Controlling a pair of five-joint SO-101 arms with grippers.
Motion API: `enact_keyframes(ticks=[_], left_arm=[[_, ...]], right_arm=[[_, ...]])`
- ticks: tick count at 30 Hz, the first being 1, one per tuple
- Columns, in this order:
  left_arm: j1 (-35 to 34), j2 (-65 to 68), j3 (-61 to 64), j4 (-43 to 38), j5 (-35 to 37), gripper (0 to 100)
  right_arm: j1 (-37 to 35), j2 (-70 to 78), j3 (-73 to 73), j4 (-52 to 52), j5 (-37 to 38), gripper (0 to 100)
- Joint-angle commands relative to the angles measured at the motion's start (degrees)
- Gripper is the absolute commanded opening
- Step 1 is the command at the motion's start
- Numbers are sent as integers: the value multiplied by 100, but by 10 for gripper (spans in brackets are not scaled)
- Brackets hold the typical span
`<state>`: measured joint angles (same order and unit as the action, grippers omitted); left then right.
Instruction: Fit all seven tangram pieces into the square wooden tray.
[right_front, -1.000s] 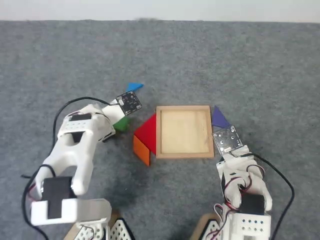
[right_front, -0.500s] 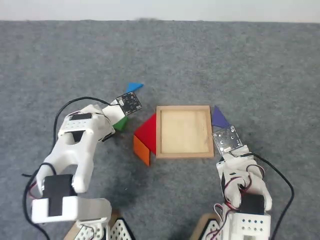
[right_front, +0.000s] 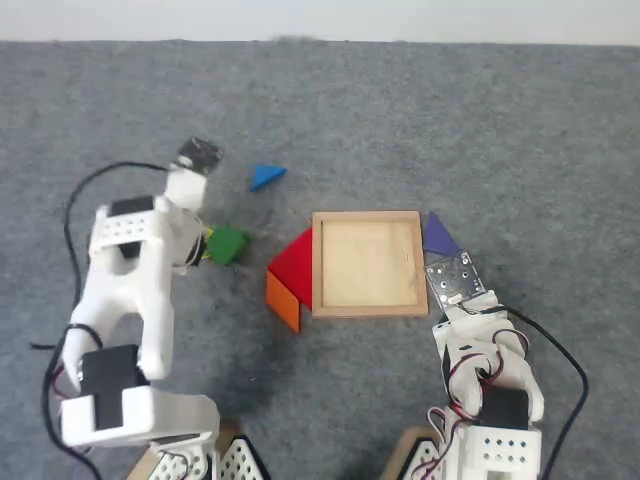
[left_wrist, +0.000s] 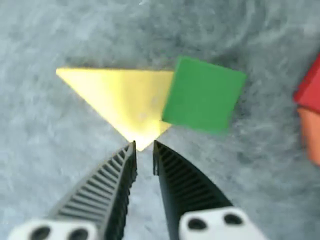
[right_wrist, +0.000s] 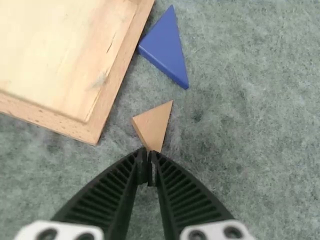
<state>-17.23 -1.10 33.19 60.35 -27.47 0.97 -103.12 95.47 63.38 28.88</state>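
Observation:
The square wooden tray lies mid-table with nothing in it. A red triangle touches its left side, and an orange piece lies against the triangle. Farther left lie a green square and a yellow triangle, the square overlapping it. My left gripper is open by a narrow gap, its tips at the yellow triangle's corner. A small blue triangle lies beyond. By the tray's right side are a purple-blue triangle and a small tan triangle. My right gripper is shut, tips at the tan triangle's corner.
Grey carpet covers the table. The left arm stands left of the pieces, and the right arm sits below the tray's right corner. Open carpet stretches behind the tray and to the far right.
The left arm has swung left and away from the tray, uncovering the green square, which now sits slightly farther left. The right arm has not moved.

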Motion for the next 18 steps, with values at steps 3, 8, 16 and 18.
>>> enact_keyframes(ticks=[3,8,16,18], left_arm=[[-88,0,-1174,835,1864,193],[0,35,-1095,264,2813,318],[-9,1398,-1402,-26,3921,321],[-26,1837,-1692,158,3974,321]], right_arm=[[-40,-84,97,75,123,9],[-40,-84,97,92,123,9],[-40,-84,97,101,123,9],[-40,-84,97,101,123,9]])
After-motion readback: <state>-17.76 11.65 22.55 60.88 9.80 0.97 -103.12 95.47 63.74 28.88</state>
